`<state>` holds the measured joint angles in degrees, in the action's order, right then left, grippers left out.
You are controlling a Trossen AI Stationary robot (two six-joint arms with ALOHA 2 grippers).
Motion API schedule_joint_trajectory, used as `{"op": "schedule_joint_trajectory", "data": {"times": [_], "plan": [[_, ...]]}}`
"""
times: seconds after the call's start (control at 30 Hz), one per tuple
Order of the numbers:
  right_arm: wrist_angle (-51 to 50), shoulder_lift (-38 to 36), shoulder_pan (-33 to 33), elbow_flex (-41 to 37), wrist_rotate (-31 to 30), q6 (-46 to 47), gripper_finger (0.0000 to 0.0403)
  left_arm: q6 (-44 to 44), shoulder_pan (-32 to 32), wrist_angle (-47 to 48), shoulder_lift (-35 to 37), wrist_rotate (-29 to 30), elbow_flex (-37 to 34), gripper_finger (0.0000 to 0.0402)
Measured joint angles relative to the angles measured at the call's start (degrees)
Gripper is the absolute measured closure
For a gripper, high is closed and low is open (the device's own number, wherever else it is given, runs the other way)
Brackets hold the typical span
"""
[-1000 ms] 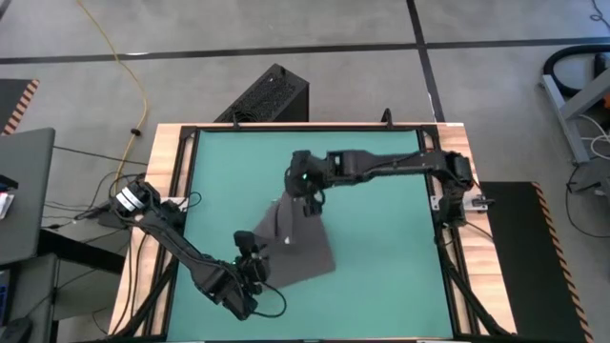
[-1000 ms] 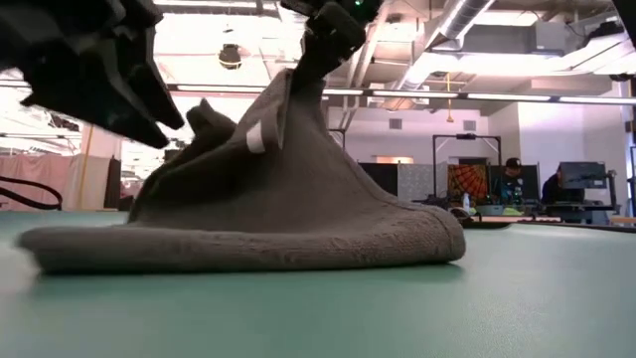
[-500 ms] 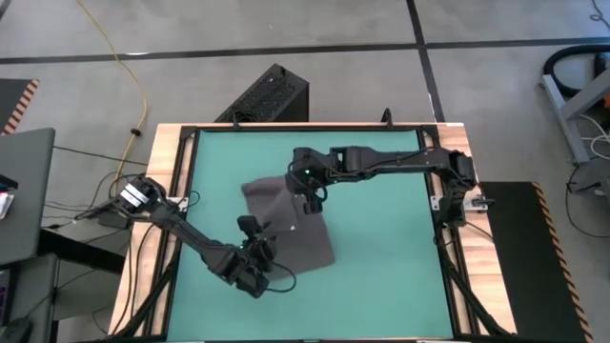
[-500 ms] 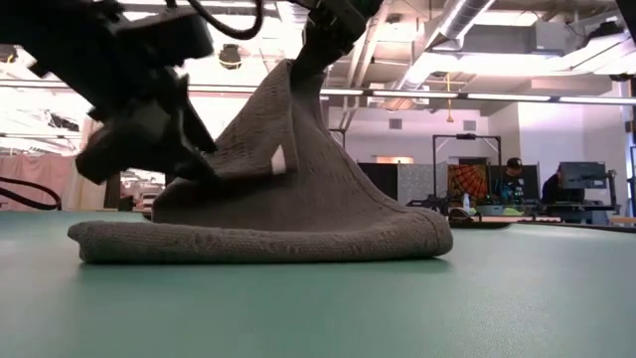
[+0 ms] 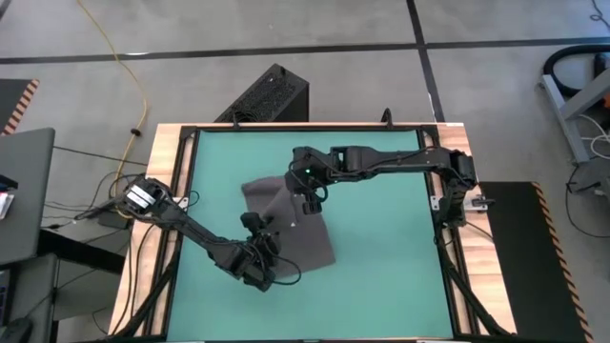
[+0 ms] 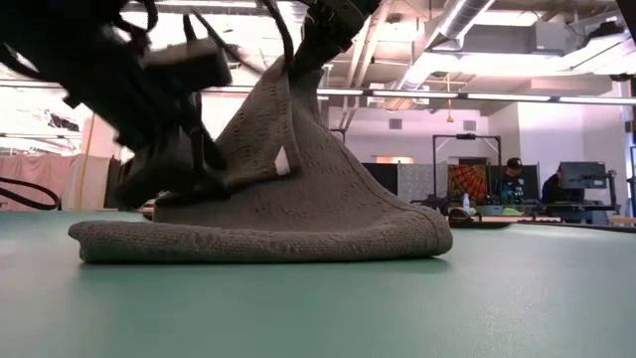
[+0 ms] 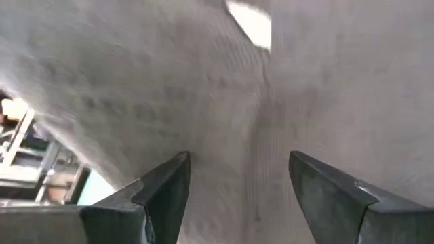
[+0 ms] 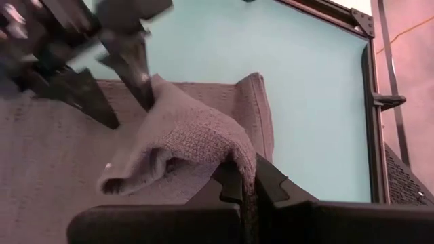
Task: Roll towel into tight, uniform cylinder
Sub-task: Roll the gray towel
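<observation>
While the right gripper [image 5: 312, 198] pinches the towel [image 5: 295, 233] aloft at mat [image 5: 381, 238] centre | left gripper [image 5: 259, 250] spread wide at its 7 o'clock edge

The high view looked straight down on the whole teal mat [image 5: 381, 238] and both dark arms. The low view sat at mat level, close to the dark charcoal-grey cloth towel [image 6: 298, 214], facing the room behind. The left wrist view pressed very near the towel [image 7: 305, 88], filling its frame between two dark fingers [image 7: 163, 190]. The right wrist view looked down across towel [image 8: 183, 135] and mat [image 8: 305, 81]. All four shared the towel [image 5: 295, 238].
</observation>
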<state>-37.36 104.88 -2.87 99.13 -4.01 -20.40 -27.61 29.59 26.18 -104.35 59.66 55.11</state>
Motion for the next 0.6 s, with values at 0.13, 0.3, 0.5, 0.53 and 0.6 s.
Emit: {"op": "schedule_joint_trajectory", "data": {"times": [0.13, 0.3, 0.5, 0.53, 0.6], "plan": [[0.0, 0.0, 0.4, 0.0, 0.0, 0.0, 0.0383, -0.4, -1.1, -0.7, -1.7, 0.0, 0.2, 0.0161], [0.2, 0.0, 0.9, 0.0, 0.2, 0.0, 0.0383, -0.6, -2.4, -0.8, -3.3, 0.5, 0.2, 0.0194], [0.1, 0.0, 1.3, 0.0, 0.2, 0.0, 0.0383, -1.6, -4.3, -1.8, -3.7, 4.4, 0.2, 0.028], [0.1, 0.0, 1.4, 0.0, 0.2, 0.0, 0.0383, -1.8, -4.5, -1.7, -3.7, 6.1, 0.2, 0.0296], [0.1, 0.0, 1.5, 0.0, 0.2, 0.3, 0.0383, -2.0, -4.6, -1.7, -3.6, 9.0, 0.3, 0.0328]]}}
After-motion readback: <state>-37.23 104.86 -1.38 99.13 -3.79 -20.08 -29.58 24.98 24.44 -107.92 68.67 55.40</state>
